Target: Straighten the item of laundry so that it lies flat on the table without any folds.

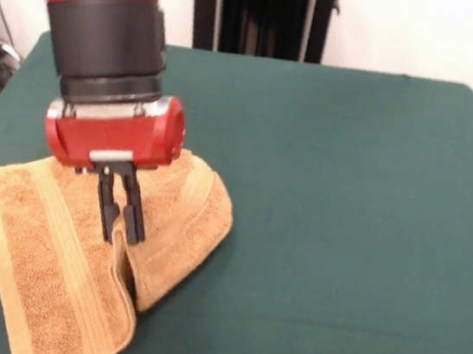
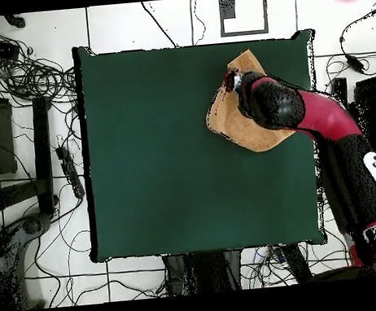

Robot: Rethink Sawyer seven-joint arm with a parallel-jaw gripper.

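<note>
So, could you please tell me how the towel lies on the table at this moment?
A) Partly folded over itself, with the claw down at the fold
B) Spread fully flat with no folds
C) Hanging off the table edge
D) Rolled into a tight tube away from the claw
A: in the front view the towel is doubled over with a raised ridge, and the claw reaches down right at that fold on the green table.

A golden-orange terry-cloth towel [image 1: 61,250] lies at the lower left of the frame on the dark green felt-covered tabletop [image 1: 343,226], its right part folded over so a raised crease runs down the middle. From the upper left, the red and black arm's gripper [image 1: 122,230] descends, its two black fingers [image 1: 134,212] close together (nearly touching) at that crease.
</note>
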